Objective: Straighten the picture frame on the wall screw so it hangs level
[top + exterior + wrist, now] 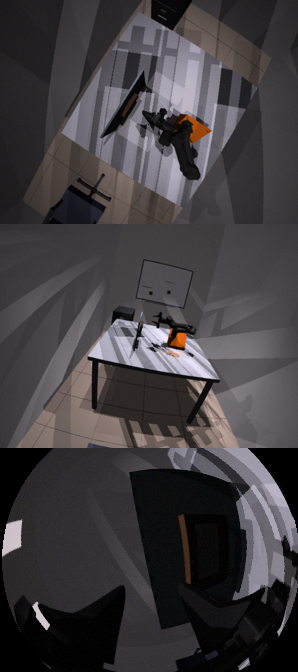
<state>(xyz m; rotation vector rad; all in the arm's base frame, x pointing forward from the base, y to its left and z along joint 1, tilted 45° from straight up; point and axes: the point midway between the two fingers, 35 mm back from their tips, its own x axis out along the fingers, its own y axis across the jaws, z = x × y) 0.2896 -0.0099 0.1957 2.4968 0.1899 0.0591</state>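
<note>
The picture frame (130, 105) (142, 323) (185, 548) hangs on the dark upright panel (139, 85) (137, 338) (155, 523). In the wrist view its lit brown edge runs roughly along the panel's nearby edge; the rest is dark. Whether it is exactly level I cannot tell. The screw and the notched strip are hidden. My gripper (143, 112) (153, 318) (152, 588) is open and empty, with its fingertips apart. It stands off in front of the frame, with a visible gap in the top and exterior views.
The panel stands upright on the table (86, 127) (103, 351). An orange block (199, 129) (177, 340) stands under the arm's base on the far side from the panel. A dark cabinet (165, 12) (122, 313) and a chair (80, 204) are beyond the table edges.
</note>
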